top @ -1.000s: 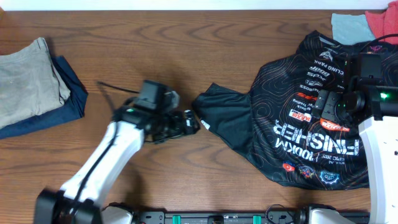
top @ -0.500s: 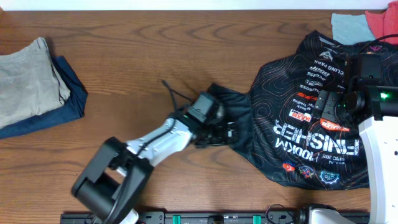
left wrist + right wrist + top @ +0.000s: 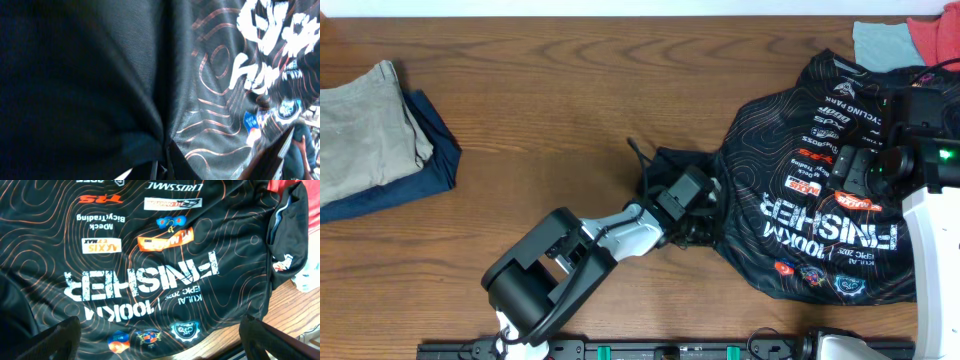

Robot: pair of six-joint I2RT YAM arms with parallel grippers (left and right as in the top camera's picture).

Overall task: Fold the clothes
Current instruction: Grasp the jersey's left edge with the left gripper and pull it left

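At nine o'clock on the wooden table [image 3: 570, 90], a folded beige garment [image 3: 360, 125] lies on top of a folded navy garment [image 3: 425, 160]. Toward the centre, the left gripper [image 3: 703, 218] is clamped tight on the dark left edge of the black jersey [image 3: 820, 200]. Its wrist view shows the fabric gathered into a pinch at the fingertips. The jersey lies spread at three o'clock, with its white lettering upside down from overhead. The right gripper [image 3: 160, 327] hangs above the printed chest with its fingers spread wide, gripping nothing. At the one o'clock corner a pale blue cloth [image 3: 880, 40] lies beside a red cloth [image 3: 938, 35].
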